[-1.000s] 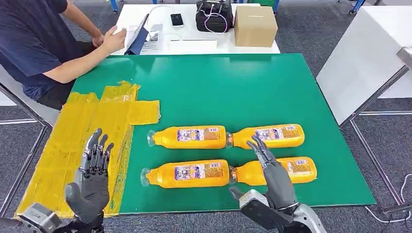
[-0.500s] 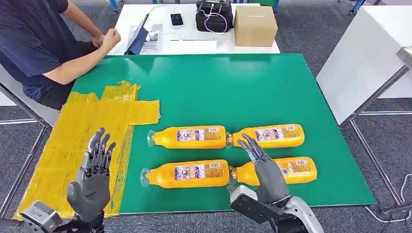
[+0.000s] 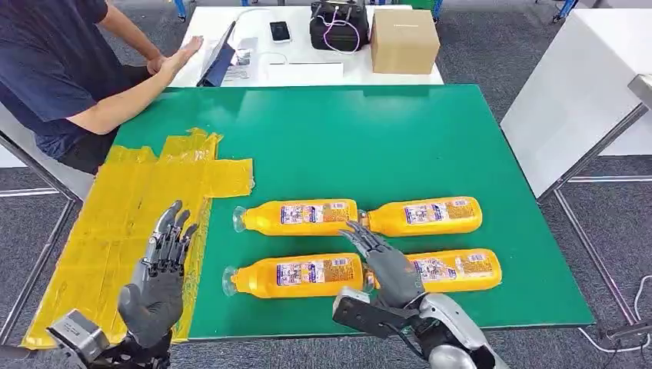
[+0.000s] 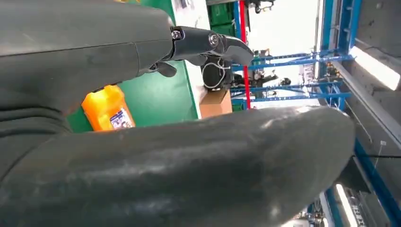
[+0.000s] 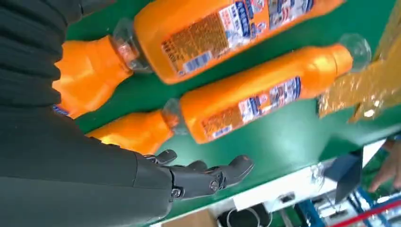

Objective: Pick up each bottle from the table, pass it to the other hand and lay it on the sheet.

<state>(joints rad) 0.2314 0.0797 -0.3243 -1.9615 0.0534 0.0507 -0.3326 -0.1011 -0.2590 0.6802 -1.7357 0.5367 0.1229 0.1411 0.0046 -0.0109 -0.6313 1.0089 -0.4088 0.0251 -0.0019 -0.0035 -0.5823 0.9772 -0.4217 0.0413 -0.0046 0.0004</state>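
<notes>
Beneath open right hand (image 3: 384, 261), near-right bottle (image 3: 454, 269)

Four bottles (image 3: 296, 217) gleam in glossy orange plastic, each wrapped in a printed paper-like label. The table (image 3: 361, 142) top looks like a matt, smooth green mat. The sheet (image 3: 131, 207) is crinkled yellow film, shiny in patches. The right hand (image 3: 388, 265) shows dull grey metal; a cardboard box (image 3: 404, 40) sits matt brown.

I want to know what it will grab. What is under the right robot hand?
The right robot hand hovers over the neck of the near right bottle. Its cap is visible beside the hand.
</notes>
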